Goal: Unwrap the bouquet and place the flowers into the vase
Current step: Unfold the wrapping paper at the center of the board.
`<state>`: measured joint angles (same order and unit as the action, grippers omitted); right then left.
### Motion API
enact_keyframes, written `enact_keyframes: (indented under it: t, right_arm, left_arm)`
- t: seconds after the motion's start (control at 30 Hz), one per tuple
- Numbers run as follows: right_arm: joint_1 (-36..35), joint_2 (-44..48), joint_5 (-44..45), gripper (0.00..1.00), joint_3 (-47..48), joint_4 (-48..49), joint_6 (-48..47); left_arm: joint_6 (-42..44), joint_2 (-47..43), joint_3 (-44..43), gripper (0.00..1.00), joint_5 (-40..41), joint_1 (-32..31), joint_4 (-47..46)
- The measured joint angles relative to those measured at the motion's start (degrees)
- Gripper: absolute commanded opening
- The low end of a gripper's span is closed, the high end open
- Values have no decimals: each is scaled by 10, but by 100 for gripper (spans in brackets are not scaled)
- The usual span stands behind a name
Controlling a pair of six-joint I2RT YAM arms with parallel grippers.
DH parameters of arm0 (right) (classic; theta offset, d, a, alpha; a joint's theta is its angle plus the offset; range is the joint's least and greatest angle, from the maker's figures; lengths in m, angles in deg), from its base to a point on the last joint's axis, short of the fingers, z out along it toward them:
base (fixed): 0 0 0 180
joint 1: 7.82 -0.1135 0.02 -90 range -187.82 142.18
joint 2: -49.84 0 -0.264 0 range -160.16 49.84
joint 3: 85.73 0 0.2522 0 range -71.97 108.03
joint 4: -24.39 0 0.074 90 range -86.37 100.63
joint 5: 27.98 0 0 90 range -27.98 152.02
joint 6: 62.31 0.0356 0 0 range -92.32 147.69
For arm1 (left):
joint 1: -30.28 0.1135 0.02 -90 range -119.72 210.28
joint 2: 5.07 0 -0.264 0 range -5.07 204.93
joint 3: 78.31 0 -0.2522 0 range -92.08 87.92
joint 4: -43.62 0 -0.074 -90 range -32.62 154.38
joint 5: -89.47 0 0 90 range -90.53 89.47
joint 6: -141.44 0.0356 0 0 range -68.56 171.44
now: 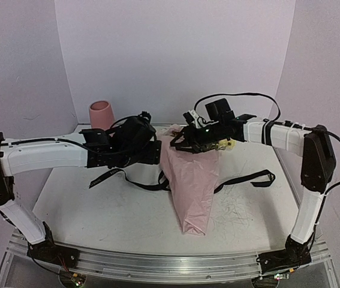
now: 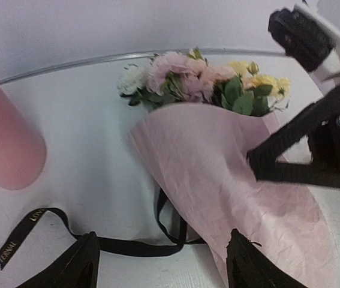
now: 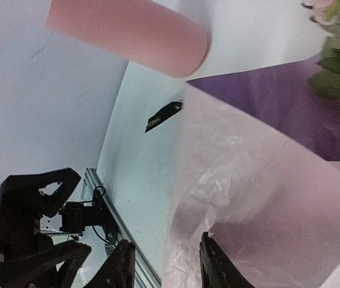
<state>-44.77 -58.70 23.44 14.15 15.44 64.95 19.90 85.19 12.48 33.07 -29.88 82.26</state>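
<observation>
Crinkled paper (image 1: 192, 192) is wrapped round the flowers; left gripper (image 2: 162, 240) and right gripper (image 3: 167, 245) are held apart, nothing clamped. Flowers (image 2: 199, 81) should be gripped by the stems, then lifted toward the vase (image 1: 101, 114).

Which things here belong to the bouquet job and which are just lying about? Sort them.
Job: flowers, pink paper wrap, black ribbon, pink vase.
Just there: table, lilac backdrop walls.
</observation>
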Motion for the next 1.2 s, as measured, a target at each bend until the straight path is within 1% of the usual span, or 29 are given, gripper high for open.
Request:
enact_keyframes:
  t: [0.17, 0.23, 0.27, 0.37, 0.47, 0.53, 0.63, 0.73, 0.83, 0.87, 0.93, 1.0, 1.2]
  right_arm:
    - [-58, -56, -15, 42, 68, 3, 6]
    - [-78, -80, -19, 44, 94, 4, 10]
    - [-87, -90, -22, 46, 104, 3, 13]
    - [-107, -113, -27, 58, 124, 2, 20]
    - [-113, -127, -28, 69, 139, -1, 26]
    - [-111, -130, -24, 73, 145, -1, 27]
    - [-108, -130, -8, 75, 147, -1, 26]
    - [-106, -129, 27, 75, 143, -2, 26]
    - [-104, -125, 74, 77, 126, -15, 29]
    - [-104, -125, 91, 79, 120, -24, 30]
    - [-104, -125, 122, 87, 109, -45, 32]
    - [-105, -125, 149, 98, 103, -67, 31]
    - [-117, -125, 250, 98, 119, -146, 15]
  left_arm:
    - [-13, -59, 24, 74, 58, 2, 2]
    - [-17, -78, 39, 74, 73, 2, 3]
    - [-19, -85, 46, 74, 79, 2, 4]
    - [-25, -100, 63, 74, 93, 2, 7]
    - [-29, -108, 76, 74, 103, 2, 8]
    - [-29, -111, 81, 75, 107, 2, 8]
    - [-29, -116, 86, 75, 115, 2, 12]
    - [-33, -120, 86, 75, 120, 7, 19]
    - [-42, -125, 89, 75, 110, 31, 25]
    - [-46, -126, 91, 75, 102, 46, 26]
    - [-50, -127, 97, 77, 89, 73, 27]
    - [-50, -127, 102, 77, 78, 91, 29]
    - [-50, -99, 103, 77, 10, 110, 32]
